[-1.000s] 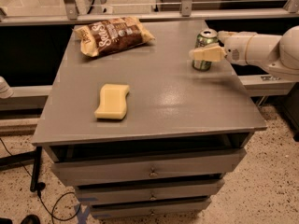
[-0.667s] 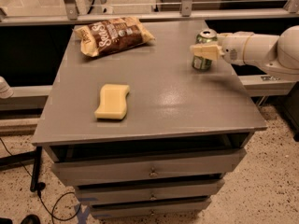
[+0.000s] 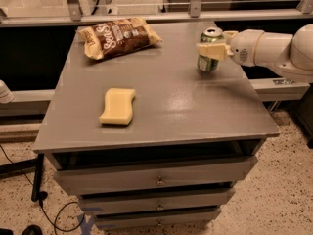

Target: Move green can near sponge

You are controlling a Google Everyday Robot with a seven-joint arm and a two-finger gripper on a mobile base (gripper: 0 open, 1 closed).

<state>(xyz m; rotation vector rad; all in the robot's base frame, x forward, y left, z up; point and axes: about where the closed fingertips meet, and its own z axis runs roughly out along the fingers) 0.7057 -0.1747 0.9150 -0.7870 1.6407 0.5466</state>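
Gripper (image 3: pixel 213 50): enters from 3 o'clock on the white arm (image 3: pixel 274 50), at the table's far right corner. It is closed around the green can (image 3: pixel 208 63) at mid-height. One pale finger (image 3: pixel 211 51) crosses the can's front; the other is hidden behind it.

Green can: upright, silver top and pull tab visible, at about 2 o'clock from the centre of the table (image 3: pixel 186 111), near the right edge. Cannot tell whether its base touches the tabletop or sits just above it.

Sponge (image 3: pixel 118 106): lies flat at about 8 o'clock from table centre, well apart from the can, long side running front to back.

Brown snack bag (image 3: pixel 119 37): lies flat at about 11 o'clock, near the far left corner, apart from the sponge and the can.

Below the tabletop: stacked drawers (image 3: pixel 159 175) with small knobs.
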